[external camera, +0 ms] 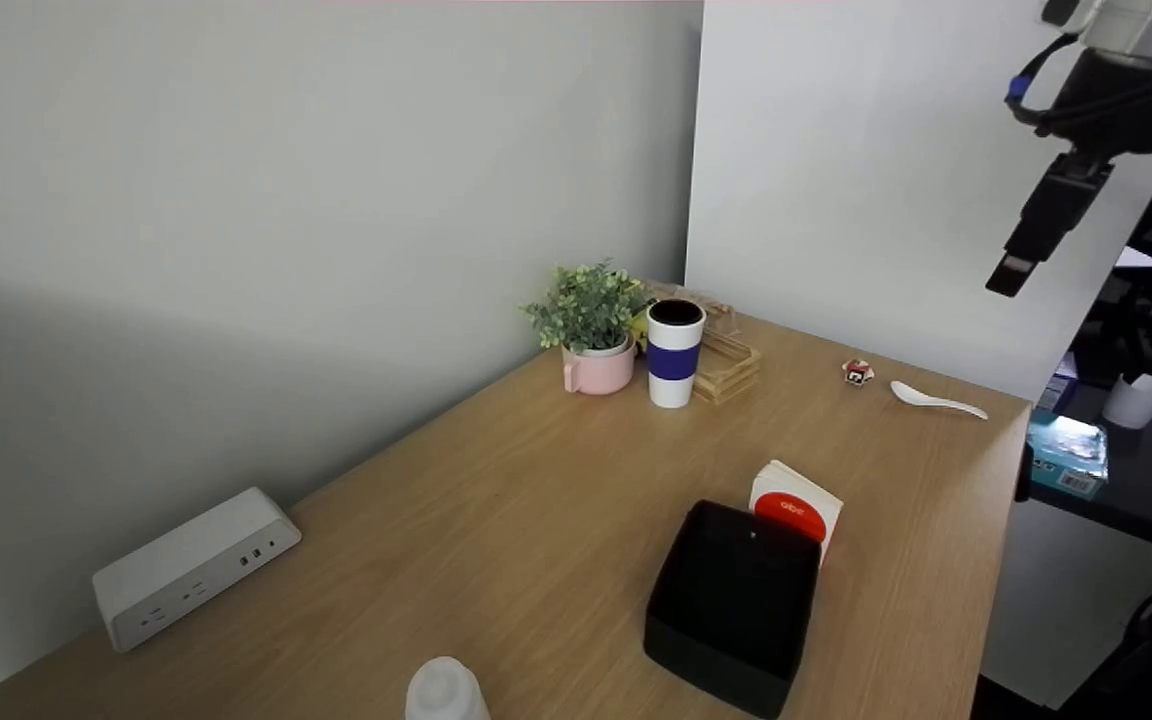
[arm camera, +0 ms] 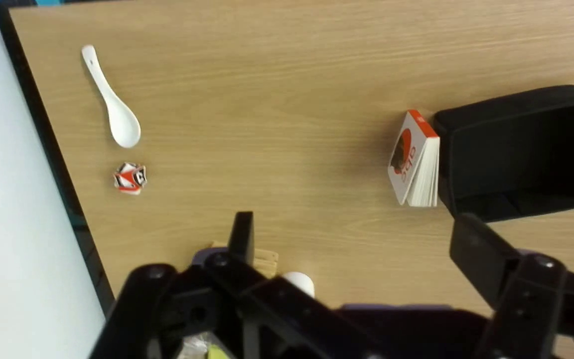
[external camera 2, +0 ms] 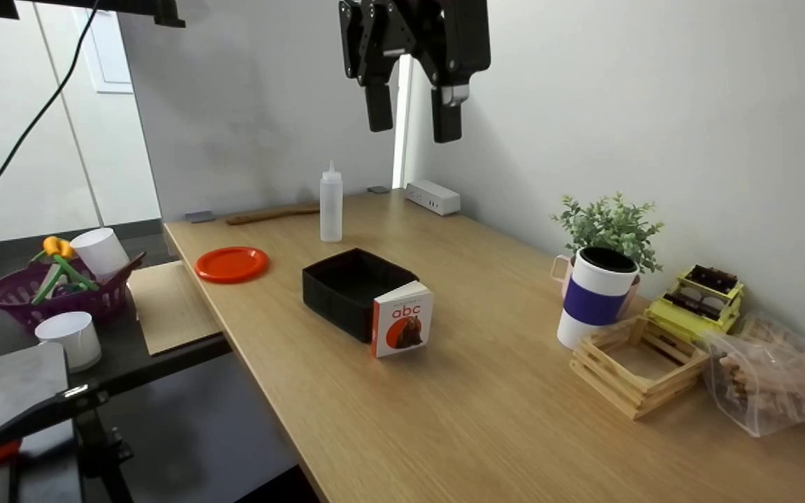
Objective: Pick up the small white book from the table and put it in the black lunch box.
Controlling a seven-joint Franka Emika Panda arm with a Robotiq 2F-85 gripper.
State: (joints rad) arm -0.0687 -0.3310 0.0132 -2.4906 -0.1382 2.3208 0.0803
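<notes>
The small white book [external camera 2: 404, 323], with "abc" and a red-orange circle on its cover, stands upright on its edge on the table, its pages slightly fanned. Right behind its back lies the short wall of the black lunch box [external camera 2: 332, 304], which is open at the top; whether the two touch is hard to tell. In the wrist view the book [arm camera: 414, 162] stands at the box's left end, above and beyond the fingers. My gripper [external camera 2: 414, 133] hangs high over the table, fingers wide apart with nothing between them. The box [arm camera: 521, 107] shows only bare black inside.
A tumbler [external camera 2: 592, 297], potted plant [external camera 2: 612, 230], wooden crate [external camera 2: 640, 370] and bagged items [external camera 2: 773, 377] stand along the wall. A squeeze bottle [external camera 2: 331, 209] and red plate [external camera 2: 231, 265] lie beyond the box. A white spoon [arm camera: 112, 102] and small patterned object [arm camera: 130, 178] lie near the table's end.
</notes>
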